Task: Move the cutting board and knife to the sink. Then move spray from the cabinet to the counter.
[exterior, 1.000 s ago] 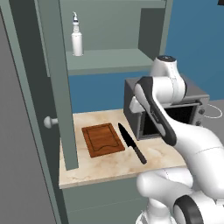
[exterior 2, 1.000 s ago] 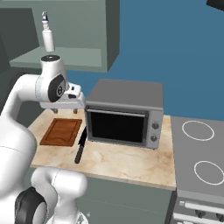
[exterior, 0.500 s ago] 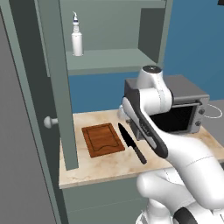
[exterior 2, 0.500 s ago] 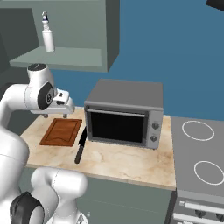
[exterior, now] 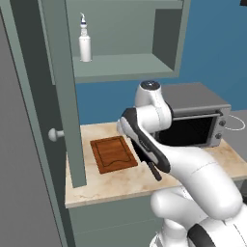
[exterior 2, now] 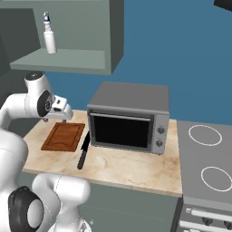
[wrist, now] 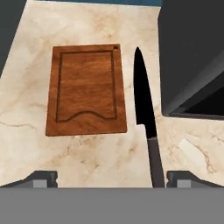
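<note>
Oven (wrist: 192,57) close beside knife (wrist: 146,122)

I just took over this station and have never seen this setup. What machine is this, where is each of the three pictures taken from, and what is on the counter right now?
It is a white robot arm on a driving base in a simulated kitchen. Two pictures come from cameras on the base, behind the arm to its left and right. The third looks down from the hand; the gripper is open and holds nothing. On the counter lie the cutting board and, beside it but apart, the knife, next to a grey oven. The spray stands on a shelf of the open cabinet.
</note>
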